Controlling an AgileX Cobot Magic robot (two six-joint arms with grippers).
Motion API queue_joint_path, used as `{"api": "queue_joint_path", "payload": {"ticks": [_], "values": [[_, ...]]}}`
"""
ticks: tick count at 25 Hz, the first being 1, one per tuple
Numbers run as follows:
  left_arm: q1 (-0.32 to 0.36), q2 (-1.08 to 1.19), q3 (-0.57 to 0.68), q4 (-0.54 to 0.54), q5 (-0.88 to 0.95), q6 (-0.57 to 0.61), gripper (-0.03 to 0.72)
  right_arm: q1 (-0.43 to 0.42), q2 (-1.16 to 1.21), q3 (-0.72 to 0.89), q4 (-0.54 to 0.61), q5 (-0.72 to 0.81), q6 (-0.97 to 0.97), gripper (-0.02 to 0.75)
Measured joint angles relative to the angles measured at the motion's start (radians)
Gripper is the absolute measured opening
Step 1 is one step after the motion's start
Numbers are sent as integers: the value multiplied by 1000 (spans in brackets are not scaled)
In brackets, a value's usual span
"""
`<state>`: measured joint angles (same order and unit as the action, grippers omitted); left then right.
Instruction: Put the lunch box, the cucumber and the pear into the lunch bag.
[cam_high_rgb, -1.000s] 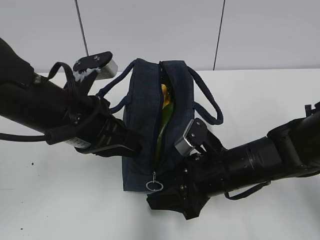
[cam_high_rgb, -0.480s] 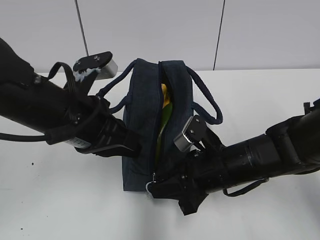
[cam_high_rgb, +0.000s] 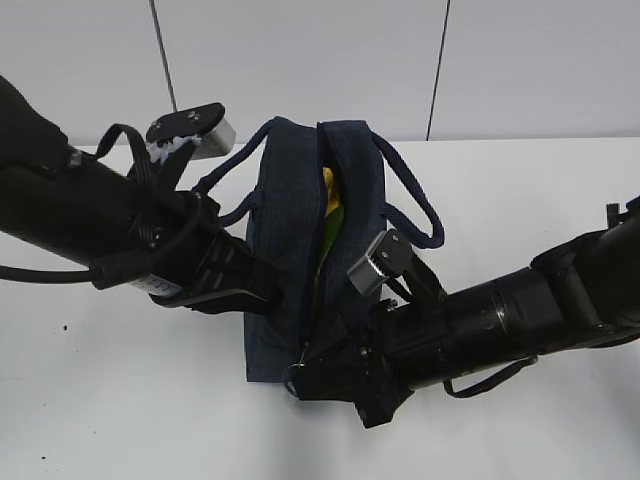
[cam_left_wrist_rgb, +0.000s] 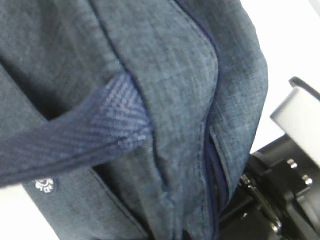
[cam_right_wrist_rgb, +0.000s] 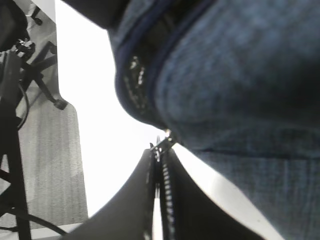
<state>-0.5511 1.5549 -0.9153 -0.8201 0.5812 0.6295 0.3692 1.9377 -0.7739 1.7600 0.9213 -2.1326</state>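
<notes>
We see the lunch bag (cam_high_rgb: 300, 250) standing on the white counter (cam_high_rgb: 120, 420), and we use the bag as our landmark. Its top zipper is partly open, so there is a long slit down the middle. Through the slit we see something yellow, the pear (cam_high_rgb: 329, 189), near the far end of the bag. Just below it there is a bit of green (cam_high_rgb: 332, 225). We cannot tell if that green is the cucumber or the lunch box lid. The rest of the inside is too dark to see.

Our left gripper (cam_high_rgb: 262, 292) is at the left side of the bag and presses against the cloth. Its jaws are squeezed together, but we cannot tell from the pictures if they pinch the cloth. In the left wrist view we see mostly the blue cloth and one strap handle (cam_left_wrist_rgb: 75, 137) very close.

Our right gripper (cam_high_rgb: 300, 378) is at the near end of the bag, right at the bottom of the zipper. Its two jaws are pressed tight together on the metal ring pull (cam_right_wrist_rgb: 163, 141), and a little bit of the ring sticks out at the tips.
</notes>
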Motion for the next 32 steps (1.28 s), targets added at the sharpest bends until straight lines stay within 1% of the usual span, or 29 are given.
{"api": "queue_joint_path", "payload": {"ticks": [3, 6, 9, 16, 18, 23, 32], "values": [[0, 0, 0, -1, 0, 0, -6, 0, 0, 0, -23, 24, 40, 6], [0, 0, 0, -1, 0, 0, 21, 0, 0, 0, -60, 45, 92, 6], [0, 0, 0, -1, 0, 0, 83, 0, -16, 0, -83, 60, 133, 6], [0, 0, 0, -2, -3, 0, 279, 0, -100, 0, -101, 62, 209, 6], [0, 0, 0, -1, -9, 0, 309, 0, -123, 0, -106, 59, 231, 6], [0, 0, 0, 21, -19, 0, 330, 0, -166, 0, -148, 33, 279, 6], [0, 0, 0, 200, 59, 0, 331, 0, -177, 0, -171, 32, 338, 6]]}}
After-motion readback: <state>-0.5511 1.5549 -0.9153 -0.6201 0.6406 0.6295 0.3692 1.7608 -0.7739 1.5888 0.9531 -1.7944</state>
